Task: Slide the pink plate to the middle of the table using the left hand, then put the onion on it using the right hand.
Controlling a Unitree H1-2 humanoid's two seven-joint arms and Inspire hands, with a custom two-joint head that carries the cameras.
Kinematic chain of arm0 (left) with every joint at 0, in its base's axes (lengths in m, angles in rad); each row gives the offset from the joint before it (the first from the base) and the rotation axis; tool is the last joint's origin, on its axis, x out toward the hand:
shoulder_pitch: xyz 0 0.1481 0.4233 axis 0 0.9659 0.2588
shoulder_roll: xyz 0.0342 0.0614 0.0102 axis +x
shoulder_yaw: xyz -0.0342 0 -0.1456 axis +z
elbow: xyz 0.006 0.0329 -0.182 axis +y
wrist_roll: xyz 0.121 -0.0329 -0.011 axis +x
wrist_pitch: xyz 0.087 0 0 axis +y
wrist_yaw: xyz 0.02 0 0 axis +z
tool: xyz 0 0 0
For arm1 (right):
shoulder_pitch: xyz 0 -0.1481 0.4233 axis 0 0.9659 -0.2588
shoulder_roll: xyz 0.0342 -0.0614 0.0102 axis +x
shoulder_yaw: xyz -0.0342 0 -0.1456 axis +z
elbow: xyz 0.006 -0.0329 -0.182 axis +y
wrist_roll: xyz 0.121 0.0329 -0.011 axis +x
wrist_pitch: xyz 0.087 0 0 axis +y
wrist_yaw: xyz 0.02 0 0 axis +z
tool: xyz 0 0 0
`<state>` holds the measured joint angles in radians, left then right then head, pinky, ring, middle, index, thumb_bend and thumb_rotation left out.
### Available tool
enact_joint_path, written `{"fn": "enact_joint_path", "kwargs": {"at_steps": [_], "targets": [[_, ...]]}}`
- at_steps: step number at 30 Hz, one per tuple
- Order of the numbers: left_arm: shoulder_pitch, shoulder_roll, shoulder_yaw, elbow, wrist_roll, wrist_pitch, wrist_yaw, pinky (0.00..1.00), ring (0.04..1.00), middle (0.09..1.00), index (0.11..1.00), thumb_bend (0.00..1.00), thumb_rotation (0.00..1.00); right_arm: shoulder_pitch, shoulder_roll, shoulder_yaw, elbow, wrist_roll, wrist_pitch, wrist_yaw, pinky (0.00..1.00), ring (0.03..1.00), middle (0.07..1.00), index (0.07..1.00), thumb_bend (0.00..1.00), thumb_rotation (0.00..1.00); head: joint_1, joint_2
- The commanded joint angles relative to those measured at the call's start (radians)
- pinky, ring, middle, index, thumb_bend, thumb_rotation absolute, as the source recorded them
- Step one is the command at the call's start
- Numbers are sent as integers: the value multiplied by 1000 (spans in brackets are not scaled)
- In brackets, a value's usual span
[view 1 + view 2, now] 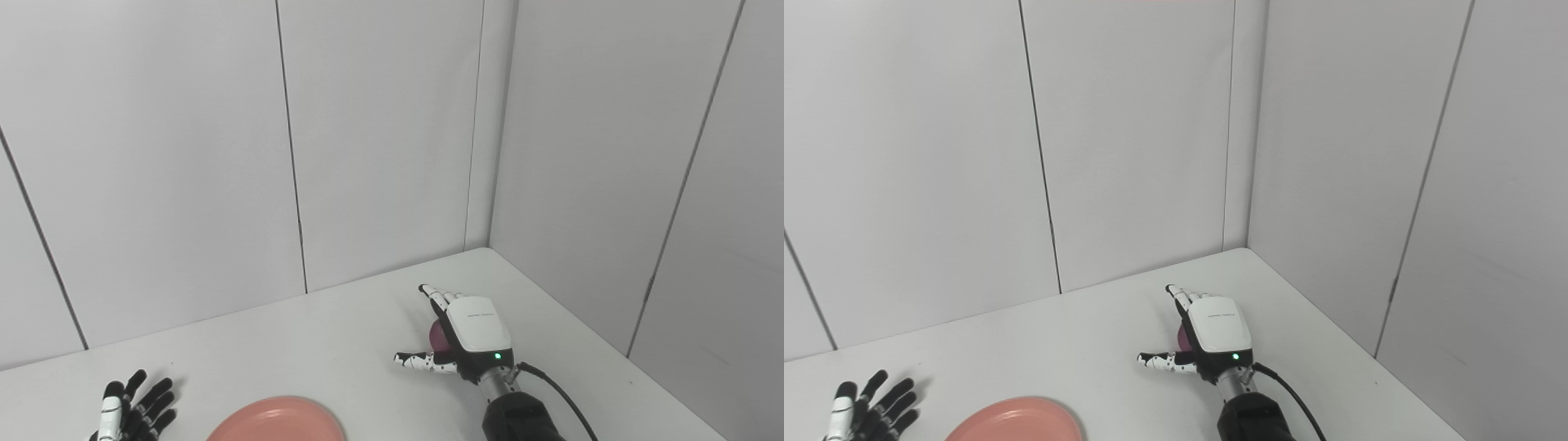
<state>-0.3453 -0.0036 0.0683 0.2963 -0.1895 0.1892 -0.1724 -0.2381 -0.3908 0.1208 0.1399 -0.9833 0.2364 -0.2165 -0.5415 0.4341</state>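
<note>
The pink plate (pixel 275 422) lies on the white table at the bottom edge of the view, partly cut off. My left hand (pixel 131 407) rests open on the table to the left of the plate, apart from it. The purple onion (pixel 437 335) sits on the table right of centre, mostly hidden under my right hand (pixel 468 327). The right hand is over the onion with its fingers stretched forward and the thumb pointing left, not closed on it. The same shows in the right eye view: the plate (pixel 1013 419), the onion (pixel 1182 335), the right hand (pixel 1216 331).
The white table (pixel 306 343) stands in a corner of grey wall panels at the back and right. A black cable (pixel 563 398) runs from the right wrist toward the bottom edge.
</note>
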Motion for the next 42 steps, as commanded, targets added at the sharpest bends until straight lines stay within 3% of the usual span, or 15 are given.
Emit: {"fn": "enact_joint_path", "kwargs": {"at_steps": [1,18,24,31,36,38,42], "targets": [[9,18,-1,21,1,39,6,887,884,846,931,606,995,-47,-26,-1,1,9,-8,-16,764,789,816,845,813,749,0,5],[11,32,-13,23,-3,30,-9,864,883,840,930,658,983,-74,-59,26,135,48,11,-6,674,742,787,815,808,715,12,27],[10,34,-13,32,-3,20,-14,854,874,831,920,664,977,-68,-61,22,134,67,15,1,532,665,751,794,804,692,10,29],[7,33,-11,41,-4,15,-16,857,876,831,925,668,977,-62,-65,26,128,80,19,13,356,468,593,668,758,693,10,29],[3,39,-10,58,-4,3,-28,873,881,836,926,662,987,-59,-64,29,131,86,8,0,321,419,528,579,721,691,13,35],[1,41,-10,68,-4,-4,-32,875,881,834,923,670,984,-60,-64,32,142,87,-5,-18,310,402,498,537,672,662,13,35],[0,39,-7,69,-3,-2,-30,863,872,822,918,677,976,-64,-67,37,152,104,-21,-28,189,250,329,420,534,528,14,38]]}}
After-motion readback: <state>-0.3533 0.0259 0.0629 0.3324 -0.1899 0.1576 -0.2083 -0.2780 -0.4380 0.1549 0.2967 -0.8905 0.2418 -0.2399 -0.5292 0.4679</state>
